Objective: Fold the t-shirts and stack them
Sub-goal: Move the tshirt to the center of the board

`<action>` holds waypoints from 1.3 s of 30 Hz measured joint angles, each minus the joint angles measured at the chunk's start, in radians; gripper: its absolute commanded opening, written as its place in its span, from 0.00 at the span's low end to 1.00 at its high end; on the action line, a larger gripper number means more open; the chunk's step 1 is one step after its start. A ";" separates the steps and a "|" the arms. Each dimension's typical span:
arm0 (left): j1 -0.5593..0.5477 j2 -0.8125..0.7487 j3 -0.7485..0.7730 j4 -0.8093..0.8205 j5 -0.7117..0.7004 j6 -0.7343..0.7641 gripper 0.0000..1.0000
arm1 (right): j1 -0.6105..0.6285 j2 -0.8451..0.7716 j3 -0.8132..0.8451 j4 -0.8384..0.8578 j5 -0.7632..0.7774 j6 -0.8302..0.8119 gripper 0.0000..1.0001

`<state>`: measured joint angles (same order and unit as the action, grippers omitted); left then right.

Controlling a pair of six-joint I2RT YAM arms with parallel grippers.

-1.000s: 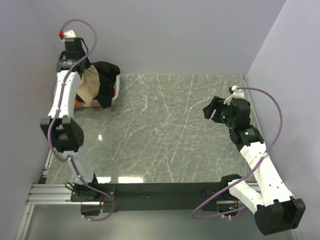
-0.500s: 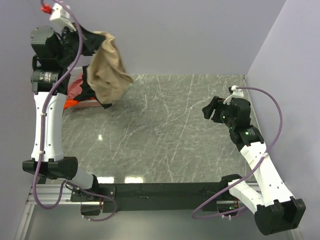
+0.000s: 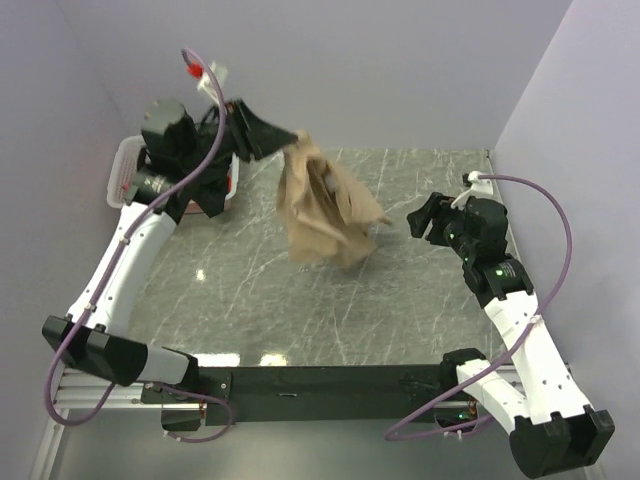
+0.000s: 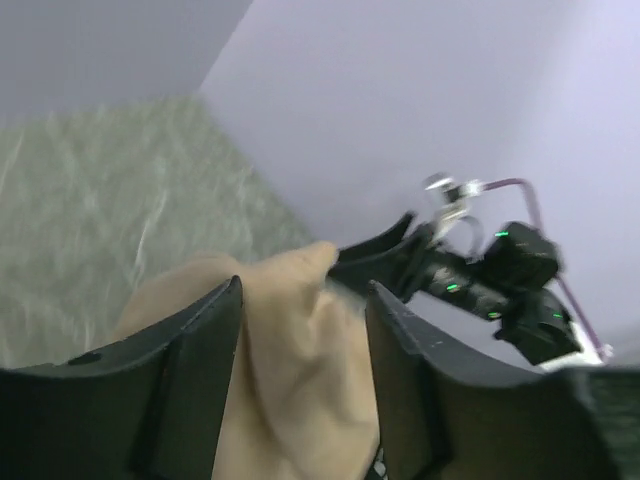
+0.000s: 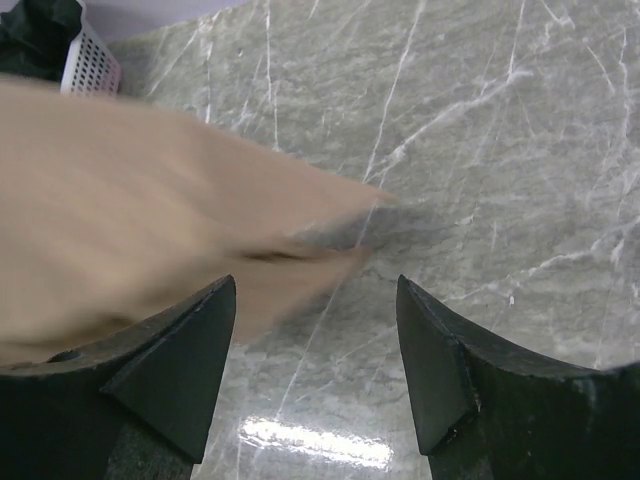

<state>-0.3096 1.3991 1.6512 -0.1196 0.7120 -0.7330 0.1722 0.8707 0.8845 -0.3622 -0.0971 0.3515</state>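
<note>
Here, the left gripper (image 3: 286,138) is pointing out over the table to the right of the white lattice basket (image 3: 118,172). Its fingers are standing apart, with the top of the tan t-shirt (image 3: 325,210) lying between them. The bunched, blurred shirt is hanging in mid-air right of the basket. Farther right, the right gripper (image 3: 420,222) is hovering with its fingers spread and nothing between them.

Grey-green marbled table (image 3: 420,300), white-veined, walled on three sides

A white plastic lattice basket (image 3: 121,168) stands on the table in the far-left corner, close to both walls, with black cloth (image 5: 30,25) heaped in it. A tan t-shirt (image 3: 325,210) hangs bunched over the middle of the far half. Whether its lowest fold touches the stone cannot be told. Bright glare patches lie on the near half.
</note>
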 measured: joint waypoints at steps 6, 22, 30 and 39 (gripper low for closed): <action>0.006 -0.119 -0.396 -0.173 -0.279 0.067 0.82 | 0.021 -0.029 -0.028 -0.009 0.009 0.000 0.71; -0.156 -0.214 -0.663 -0.356 -0.665 0.115 0.82 | 0.369 0.142 -0.166 0.021 0.072 0.167 0.68; -0.476 0.138 -0.550 -0.317 -0.790 0.126 0.82 | 0.369 0.171 -0.206 0.040 0.070 0.283 0.68; -0.515 0.383 -0.349 -0.380 -0.962 0.190 0.79 | 0.369 0.143 -0.260 0.048 0.065 0.339 0.68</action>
<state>-0.8249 1.7817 1.3025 -0.4992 -0.2501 -0.5430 0.5407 1.0142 0.6247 -0.3145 -0.0319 0.6907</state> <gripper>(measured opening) 0.798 0.682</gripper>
